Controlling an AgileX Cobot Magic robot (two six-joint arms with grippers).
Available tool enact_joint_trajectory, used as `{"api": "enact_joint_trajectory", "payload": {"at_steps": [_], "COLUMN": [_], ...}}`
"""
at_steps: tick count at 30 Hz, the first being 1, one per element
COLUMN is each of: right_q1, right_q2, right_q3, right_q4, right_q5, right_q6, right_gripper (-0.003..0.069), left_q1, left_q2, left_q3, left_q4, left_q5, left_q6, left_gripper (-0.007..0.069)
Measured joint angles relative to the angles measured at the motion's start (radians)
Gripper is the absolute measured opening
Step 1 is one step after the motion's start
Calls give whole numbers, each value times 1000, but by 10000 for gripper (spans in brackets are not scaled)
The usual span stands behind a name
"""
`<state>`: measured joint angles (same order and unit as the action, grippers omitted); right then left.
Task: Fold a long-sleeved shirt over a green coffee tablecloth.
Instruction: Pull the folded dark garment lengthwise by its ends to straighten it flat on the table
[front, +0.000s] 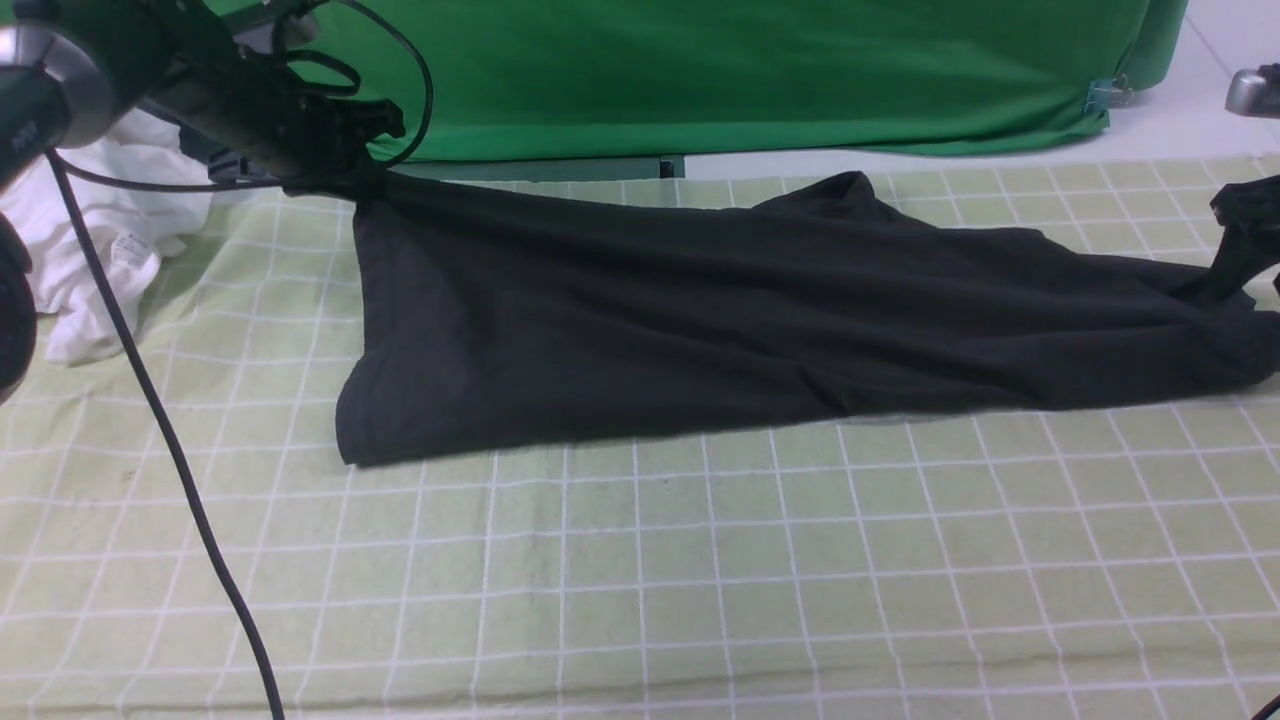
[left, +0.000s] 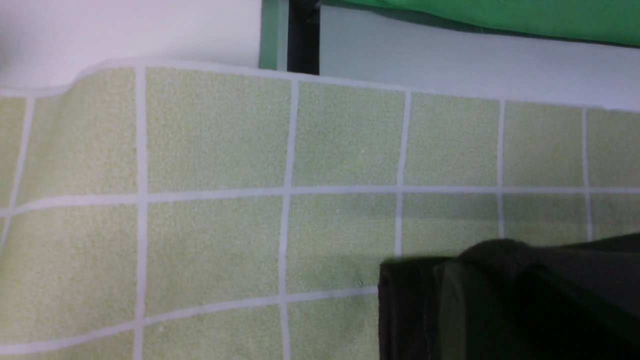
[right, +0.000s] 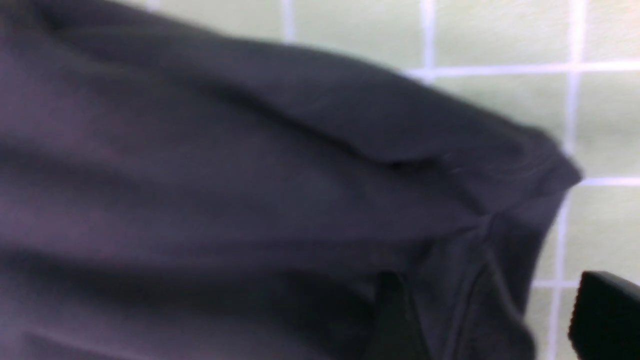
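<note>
The long-sleeved shirt (front: 700, 320), plain black here, lies stretched left to right across the green coffee tablecloth (front: 640, 580), a pale yellow-green grid cloth. My left gripper (front: 345, 170) is at the shirt's far left corner, which rises to a point at it. In the left wrist view, black fabric (left: 560, 280) wraps over the left gripper (left: 500, 305), shut on the hem. My right gripper (front: 1240, 235) hangs at the shirt's right end. In the right wrist view the right gripper (right: 487, 305) is open, with the shirt's edge (right: 300, 200) between the jaws and one of its fingers (right: 605, 315) apart from the cloth.
A crumpled white garment (front: 110, 240) lies at the far left on the tablecloth. A plain bright green cloth (front: 750, 70) hangs behind the table's far edge. The left arm's black cable (front: 170, 450) trails down over the near left of the tablecloth.
</note>
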<state>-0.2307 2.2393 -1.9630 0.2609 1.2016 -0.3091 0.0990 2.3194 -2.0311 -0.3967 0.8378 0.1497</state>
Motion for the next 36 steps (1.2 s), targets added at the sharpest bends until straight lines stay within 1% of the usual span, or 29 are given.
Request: {"api": "enact_joint_trajectory", "payload": {"at_steps": [2, 3, 4, 5, 6, 7, 8, 9, 10, 12, 16, 24, 25, 26, 27, 29, 30, 33, 36], "right_q1": [1, 6, 7, 18, 35, 41, 61, 67, 84, 123, 154, 152, 152, 152, 152, 152, 152, 152, 152], "right_q2": [0, 0, 0, 0, 0, 0, 0, 0, 1, 8, 33, 78, 80, 84, 85, 85, 85, 84, 82], "right_q3": [0, 0, 0, 0, 0, 0, 0, 0, -1, -1, -1, -1, -1, -1, -1, -1, -1, -14, -58], "right_q4": [6, 13, 17, 29, 37, 39, 43, 44, 42, 4, -96, -129, -130, -130, -130, -130, -130, -130, -136], "right_q5": [7, 7, 6, -4, -18, -26, -43, -47, -61, -84, -91, -93, -93, -94, -94, -102, -103, -105, -103], "right_q6": [-17, -37, -44, -82, -118, -130, -173, -178, -211, -257, -276, -276, -276, -276, -276, -285, -290, -300, -300], "right_gripper": [448, 448, 448, 448, 448, 448, 448, 448, 448, 448, 448, 439, 420, 348, 337, 138, 91, 26, 10], "left_q1": [0, 0, 0, 1, 1, 1, 1, 1, 1, 1, 1, 0, 0, 0, 0, 0, 0, 0, 0], "left_q2": [-2, -4, -5, -9, -12, -12, -13, -13, -16, -21, -23, -23, -23, -23, -23, -23, -23, -23, -23], "left_q3": [0, 0, 0, -5, -17, -24, -38, -46, -61, -83, -97, -98, -98, -98, -98, -98, -98, -98, -98], "left_q4": [2, 2, 2, 3, 3, 3, 3, 3, 3, -9, -43, -50, -51, -55, -55, -57, -57, -60, -60], "left_q5": [6, 9, 12, 25, 42, 57, 73, 77, 100, 121, 132, 138, 138, 139, 139, 139, 139, 139, 135], "left_q6": [-8, -12, -12, -12, -12, -12, -12, -12, -12, -12, -12, -8, -8, -8, -8, -8, -6, 3, 11], "left_gripper": [209, 262, 281, 353, 404, 435, 470, 477, 517, 559, 576, 572, 571, 572, 572, 572, 572, 572, 572]}}
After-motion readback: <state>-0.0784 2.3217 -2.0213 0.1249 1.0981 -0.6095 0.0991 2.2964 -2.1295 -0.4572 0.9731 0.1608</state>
